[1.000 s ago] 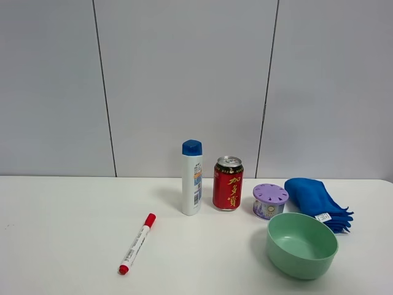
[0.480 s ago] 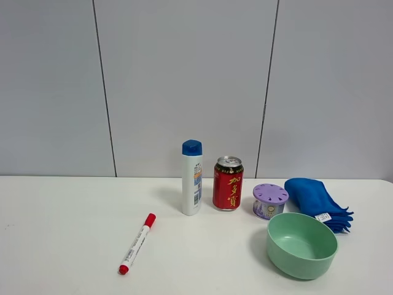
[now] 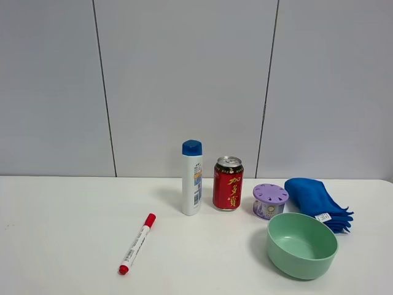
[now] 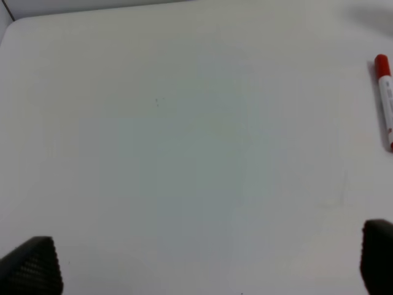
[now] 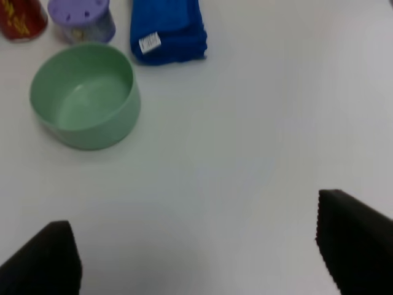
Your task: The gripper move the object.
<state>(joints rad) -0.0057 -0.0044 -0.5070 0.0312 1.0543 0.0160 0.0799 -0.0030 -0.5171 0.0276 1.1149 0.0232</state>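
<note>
Nothing on the table has moved since the earlier frame. Your blue folded cloth (image 3: 318, 203) is lying just behind the green bowl (image 3: 301, 245), white tag facing it, with the purple jar (image 3: 270, 201) beside the cloth. Your right gripper (image 5: 199, 255) is hanging above bare table, well apart from the bowl, fingers spread and empty; your left gripper (image 4: 209, 267) is likewise released, well away from the red marker (image 4: 385, 101).

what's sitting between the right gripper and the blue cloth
Nothing visible blocks it. In the right wrist view, bare table lies between the open right gripper and the blue cloth. The green bowl sits beside that line, close to the cloth.
</note>
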